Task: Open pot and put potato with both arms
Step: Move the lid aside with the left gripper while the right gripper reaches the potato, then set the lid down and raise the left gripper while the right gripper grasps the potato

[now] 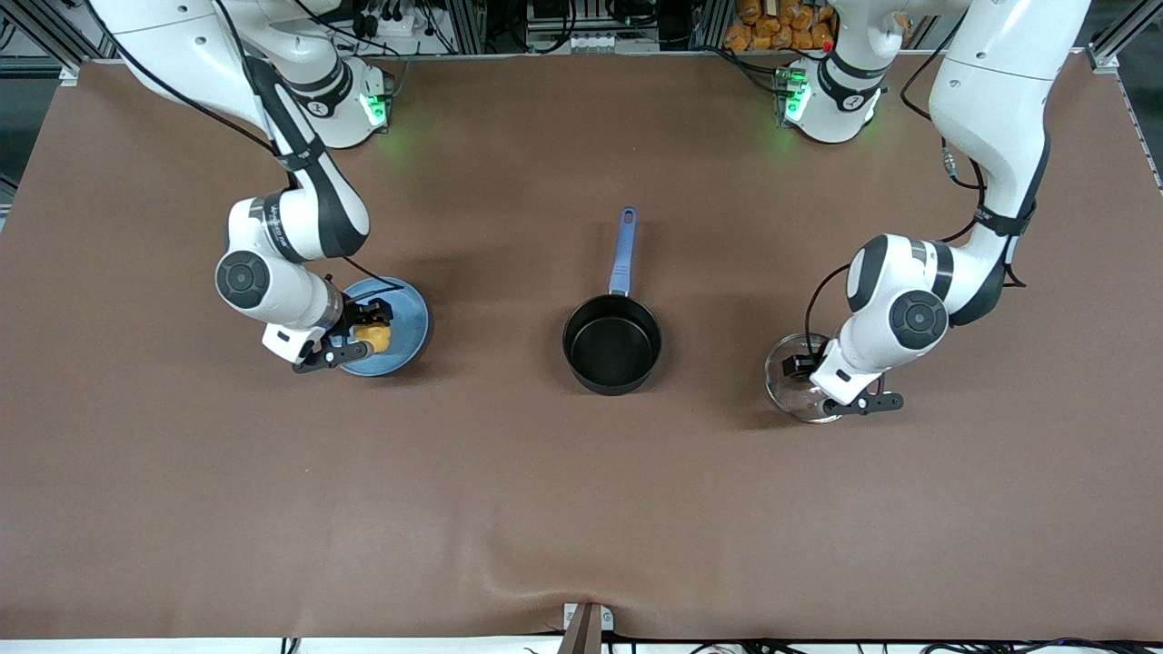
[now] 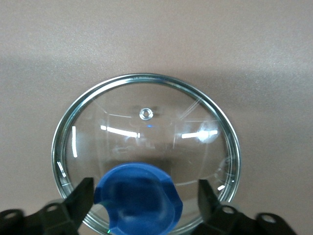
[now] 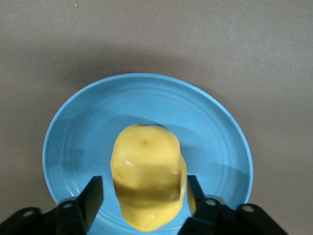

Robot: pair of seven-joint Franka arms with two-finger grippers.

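one lid (image 1: pixel 800 377), one pot (image 1: pixel 611 344), one potato (image 1: pixel 373 338)

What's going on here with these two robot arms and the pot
The pot sits open and empty mid-table, its lid already off and lying on the table toward the left arm's end. The left gripper is down at the lid, fingers open with a gap on either side of the blue knob. The right gripper is at the blue plate, its fingers straddling the potato; whether they are gripping it yet is unclear.
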